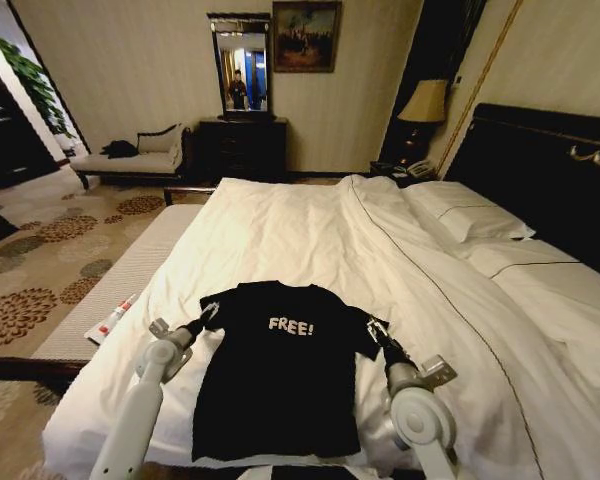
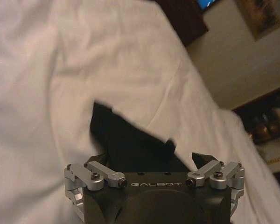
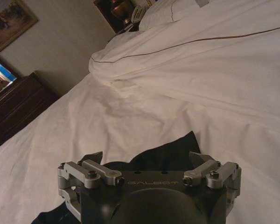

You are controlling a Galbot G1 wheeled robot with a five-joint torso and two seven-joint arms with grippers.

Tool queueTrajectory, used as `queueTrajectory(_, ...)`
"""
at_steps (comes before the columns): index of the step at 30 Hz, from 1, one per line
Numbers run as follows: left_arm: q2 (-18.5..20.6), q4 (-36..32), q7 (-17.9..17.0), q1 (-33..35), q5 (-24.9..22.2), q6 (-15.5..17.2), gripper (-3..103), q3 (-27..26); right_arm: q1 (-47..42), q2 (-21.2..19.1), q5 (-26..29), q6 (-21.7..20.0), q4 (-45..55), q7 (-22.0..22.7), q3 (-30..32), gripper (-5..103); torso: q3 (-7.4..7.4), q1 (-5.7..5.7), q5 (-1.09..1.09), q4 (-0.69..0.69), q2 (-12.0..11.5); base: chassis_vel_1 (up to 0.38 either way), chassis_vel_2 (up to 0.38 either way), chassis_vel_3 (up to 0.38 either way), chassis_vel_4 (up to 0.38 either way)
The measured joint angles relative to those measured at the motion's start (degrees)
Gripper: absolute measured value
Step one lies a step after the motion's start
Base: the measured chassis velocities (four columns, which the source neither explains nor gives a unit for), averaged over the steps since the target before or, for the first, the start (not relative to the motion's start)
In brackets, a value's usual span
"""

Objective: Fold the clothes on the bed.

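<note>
Head view, T-shirt [image 1: 280, 380] flat on bed [image 1: 310, 235], left claw [image 1: 209, 315] and right claw [image 1: 373, 327] spread at sleeves.

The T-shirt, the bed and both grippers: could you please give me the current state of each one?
T-shirt: spread flat, unfolded, lettering up, near the bed's foot.
Bed: made, white duvet lightly wrinkled.
Left gripper: jaws open, at the shirt's left sleeve.
Right gripper: jaws open, at the shirt's right sleeve.
Lamp: unlit, as far as I can tell.
</note>
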Motion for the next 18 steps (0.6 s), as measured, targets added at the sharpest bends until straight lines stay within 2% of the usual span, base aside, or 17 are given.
queueTrajectory(3, 0.46, -2.09, -0.17, 0.02, -1.02, -0.62, 100, -1.8, 0.02, -0.04, 0.0, -0.02, -0.09, 0.02, -0.06, 100, 0.0, 0.01, 0.0, 0.0, 0.0, 0.0, 0.0, 0.0, 0.0)
queueTrajectory(7, 2.34, -9.31, -0.39, 2.57, -2.51, -1.46, 100, -7.63, 0.09, -0.2, 0.0, -0.03, -0.11, 0.05, -0.03, 100, 0.0, 0.0, 0.02, 0.0, 0.0, 0.0, 0.0, 0.0, 0.0)
queueTrajectory(8, 2.34, -9.31, -0.39, 2.57, -2.51, -1.46, 100, -7.63, 0.09, -0.2, 0.0, -0.03, -0.11, 0.05, -0.03, 100, 0.0, 0.0, 0.02, 0.0, 0.0, 0.0, 0.0, 0.0, 0.0)
queueTrajectory(12, 3.97, -14.65, -2.35, 6.52, -7.87, -1.31, 100, -14.56, 1.18, -0.7, 0.49, -0.02, -0.75, 0.2, 0.34, 100, -0.01, 0.0, 0.0, 0.01, 0.0, 0.0, 0.0, 0.0, 0.0)
queueTrajectory(13, 3.97, -14.65, -2.35, 6.52, -7.87, -1.31, 100, -14.56, 1.18, -0.7, 0.49, -0.02, -0.75, 0.2, 0.34, 100, -0.01, 0.0, 0.0, 0.01, 0.0, 0.0, 0.0, 0.0, 0.0)
queueTrajectory(15, 3.92, -17.84, -3.89, 8.43, -10.97, -1.09, 100, -17.84, 2.26, -1.3, 1.91, -0.01, -1.54, 0.33, 1.32, 100, -0.01, 0.0, 0.0, 0.0, 0.0, 0.0, 0.0, 0.0, 0.0)
queueTrajectory(18, 3.56, -21.8, -4.7, 11.85, -11.22, -0.24, 100, -20.28, 3.62, -2.42, 3.96, -0.04, -2.93, 0.04, 2.79, 100, -0.01, 0.0, 0.01, -0.01, 0.0, 0.0, 0.0, 0.0, 0.0)
